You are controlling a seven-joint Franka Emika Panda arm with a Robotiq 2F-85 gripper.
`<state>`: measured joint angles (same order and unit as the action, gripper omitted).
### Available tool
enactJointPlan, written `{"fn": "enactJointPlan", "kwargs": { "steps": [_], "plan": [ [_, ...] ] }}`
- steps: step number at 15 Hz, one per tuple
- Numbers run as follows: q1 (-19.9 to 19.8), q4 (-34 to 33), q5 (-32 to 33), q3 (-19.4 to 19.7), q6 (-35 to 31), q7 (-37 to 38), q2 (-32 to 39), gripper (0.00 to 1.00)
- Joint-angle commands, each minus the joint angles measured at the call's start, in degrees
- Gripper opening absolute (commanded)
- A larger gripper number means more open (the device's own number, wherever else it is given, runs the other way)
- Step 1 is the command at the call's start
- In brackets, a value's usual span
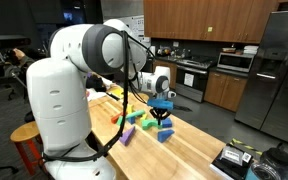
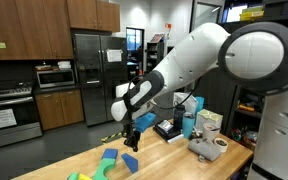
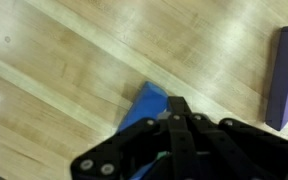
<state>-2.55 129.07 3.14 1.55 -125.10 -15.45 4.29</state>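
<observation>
My gripper is shut, its black fingers pressed together with nothing showing between them. It hangs well above a blue block that lies on the wooden table; the fingers hide the block's near end. In both exterior views the gripper points down over the blue block. The fingertips do not touch the block.
A purple block lies to the right in the wrist view. Several coloured blocks, among them a green one and a purple one, lie beside the blue block. A stool stands by the robot base. A black box sits at the table's end.
</observation>
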Motion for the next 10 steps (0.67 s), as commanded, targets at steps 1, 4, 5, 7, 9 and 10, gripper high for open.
{"fn": "enactJointPlan", "kwargs": {
  "steps": [1,4,5,7,9,10],
  "plan": [
    [0.2,-0.4,-0.5,-0.2,-0.2,-0.2,1.5,0.00],
    [0.3,-0.6,-1.0,-0.7,-1.4,-0.9,3.1,0.00],
    [0.3,-0.8,-1.0,-0.8,-1.6,-1.0,3.5,0.00],
    [0.3,-0.7,-1.0,-1.0,-2.3,-1.2,3.9,0.00],
    [0.1,-0.5,-1.5,-1.2,-3.4,-1.9,4.0,0.00],
    [0.0,-0.5,-1.8,-1.2,-3.9,-2.2,4.2,0.00]
  ]
}}
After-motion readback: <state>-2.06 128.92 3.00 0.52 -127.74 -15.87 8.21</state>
